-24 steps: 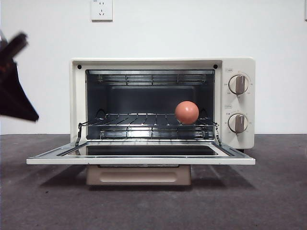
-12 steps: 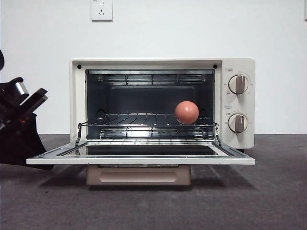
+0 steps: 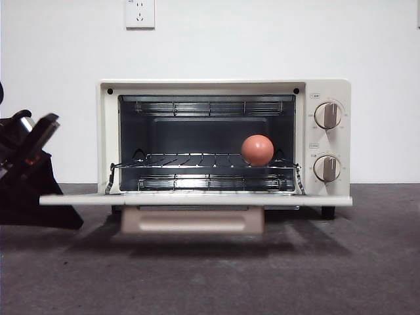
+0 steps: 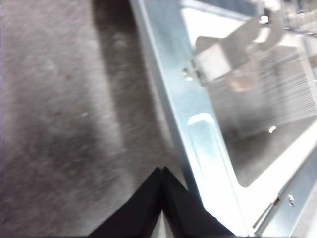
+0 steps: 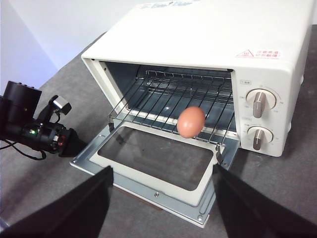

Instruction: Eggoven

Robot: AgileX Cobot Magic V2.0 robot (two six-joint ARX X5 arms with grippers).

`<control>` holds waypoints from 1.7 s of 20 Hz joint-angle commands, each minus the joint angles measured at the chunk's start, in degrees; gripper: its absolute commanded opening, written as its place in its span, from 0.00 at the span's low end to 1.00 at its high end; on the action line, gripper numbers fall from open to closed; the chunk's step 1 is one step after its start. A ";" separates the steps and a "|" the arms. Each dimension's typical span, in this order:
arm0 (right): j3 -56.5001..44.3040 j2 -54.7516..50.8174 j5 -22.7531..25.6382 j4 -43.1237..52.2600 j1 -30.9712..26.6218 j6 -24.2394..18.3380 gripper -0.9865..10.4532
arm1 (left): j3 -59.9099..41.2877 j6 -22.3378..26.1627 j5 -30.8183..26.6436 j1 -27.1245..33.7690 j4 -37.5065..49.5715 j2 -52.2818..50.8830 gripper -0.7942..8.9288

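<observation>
The cream toaster oven (image 3: 223, 88) stands in the middle with its door (image 3: 197, 199) let down; the tan handle (image 3: 192, 221) hangs below it. The reddish-brown egg (image 3: 257, 149) rests on the wire rack (image 3: 184, 161), at the right, near the front. My left gripper (image 3: 72, 220) is shut and empty. It is low at the door's left corner, its tip beside the metal door frame (image 4: 198, 129). My right gripper (image 5: 162, 171) is open and empty, high in front of the oven (image 5: 208, 34), above the door (image 5: 158, 191) and the egg (image 5: 191, 122).
Two knobs (image 3: 327, 115) (image 3: 326, 168) sit on the oven's right panel. A wall socket (image 3: 140, 13) is on the white wall behind. The dark grey table (image 3: 210, 275) runs in front of the oven and on both sides of it.
My left gripper came down from high at the left to the door's left corner. The door has tilted up a little; its glass face no longer shows from the front.
</observation>
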 commanded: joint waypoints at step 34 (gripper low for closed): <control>-1.70 2.10 2.71 3.06 0.52 -6.40 0.28 | 2.93 -5.70 -17.64 -5.31 -6.38 -40.19 0.09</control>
